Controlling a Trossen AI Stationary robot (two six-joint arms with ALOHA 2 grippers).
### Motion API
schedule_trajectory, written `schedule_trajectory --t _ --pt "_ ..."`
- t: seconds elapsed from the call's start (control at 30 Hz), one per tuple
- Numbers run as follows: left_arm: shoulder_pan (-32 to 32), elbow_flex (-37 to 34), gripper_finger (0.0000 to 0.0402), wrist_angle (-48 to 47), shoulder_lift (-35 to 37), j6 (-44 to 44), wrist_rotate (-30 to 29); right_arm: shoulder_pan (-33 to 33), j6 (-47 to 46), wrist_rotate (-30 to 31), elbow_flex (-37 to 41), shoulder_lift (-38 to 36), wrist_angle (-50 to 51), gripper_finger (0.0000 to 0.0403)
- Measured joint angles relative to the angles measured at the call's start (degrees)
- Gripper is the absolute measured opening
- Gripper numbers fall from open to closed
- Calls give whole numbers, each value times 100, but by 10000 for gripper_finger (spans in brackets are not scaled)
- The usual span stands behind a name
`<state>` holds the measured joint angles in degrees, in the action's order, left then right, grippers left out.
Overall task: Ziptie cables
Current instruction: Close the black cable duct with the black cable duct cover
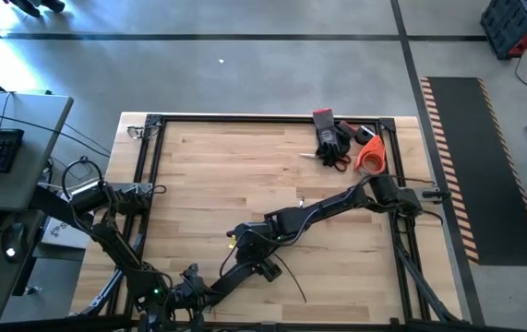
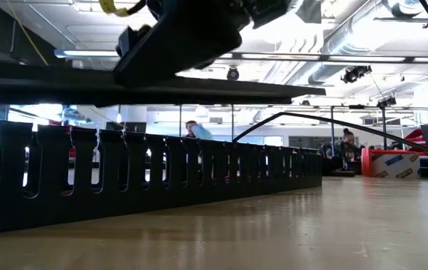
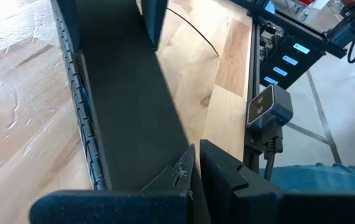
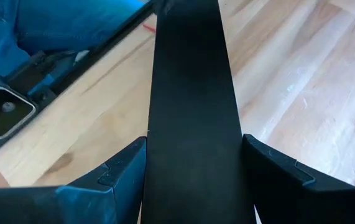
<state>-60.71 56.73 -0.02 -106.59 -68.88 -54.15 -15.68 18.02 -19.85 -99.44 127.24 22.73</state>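
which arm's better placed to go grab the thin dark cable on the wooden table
Left, probably. The left gripper sits close to the thin dark cable, which lies ahead of it in its wrist view. The right gripper is busy, clamped across a flat black strip.

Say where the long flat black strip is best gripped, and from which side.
Grip it across its narrow width, from above. The black strip is long, flat and thin, so its two long edges are the opposed faces that fingers can span. The right pincer straddles it that way, one finger at each edge.
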Motion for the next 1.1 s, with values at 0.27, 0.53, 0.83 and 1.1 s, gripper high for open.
schedule_trajectory --t 0.27,0.53,0.83,1.1 --pt "0 0 0 -33 -2 3 -42 31 2 28 -4 61 80 212" --pt "0 0 0 -132 -5 -106 -46 31 46 21 -4 72 76 212" --pt "0 0 0 -106 -7 -138 -46 68 200 -14 -504 54 786 212" --pt "-2 0 0 -135 -7 -140 -46 70 222 -27 -436 91 891 212"
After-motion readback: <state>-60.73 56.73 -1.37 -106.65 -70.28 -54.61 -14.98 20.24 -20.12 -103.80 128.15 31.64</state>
